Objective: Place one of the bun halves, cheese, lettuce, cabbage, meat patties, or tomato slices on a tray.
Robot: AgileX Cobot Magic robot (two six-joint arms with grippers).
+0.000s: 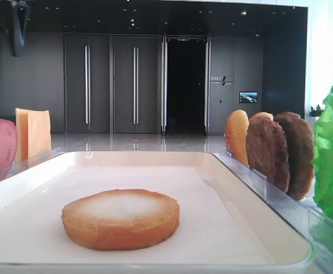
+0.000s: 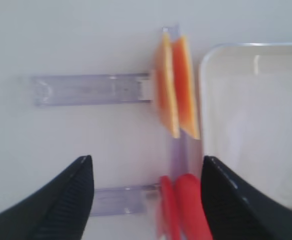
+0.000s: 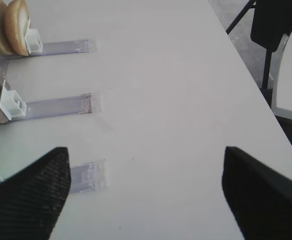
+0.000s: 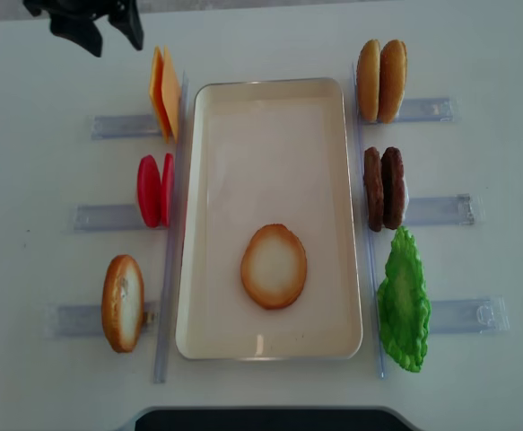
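One bun half (image 4: 274, 266) lies flat on the cream tray (image 4: 209, 180), also seen low and close as the bun half (image 1: 120, 218). Left of the tray, cheese (image 4: 162, 92), tomato slices (image 4: 154, 190) and another bun half (image 4: 123, 303) stand in racks. On its right stand two bun halves (image 4: 381, 68), meat patties (image 4: 384, 189) and lettuce (image 4: 404, 299). Cabbage is out of view. My left gripper (image 4: 111, 40) hangs open and empty at the far left corner, with tomato slices (image 2: 181, 205) and cheese (image 2: 176, 90) before it. My right gripper (image 3: 144, 152) is open over bare table.
Clear plastic racks (image 4: 117, 126) jut outward on both sides of the tray, and three rack ends (image 3: 60, 106) show in the right wrist view. The table's right edge (image 3: 246, 75) runs close by, with a dark chair (image 3: 276, 25) beyond it.
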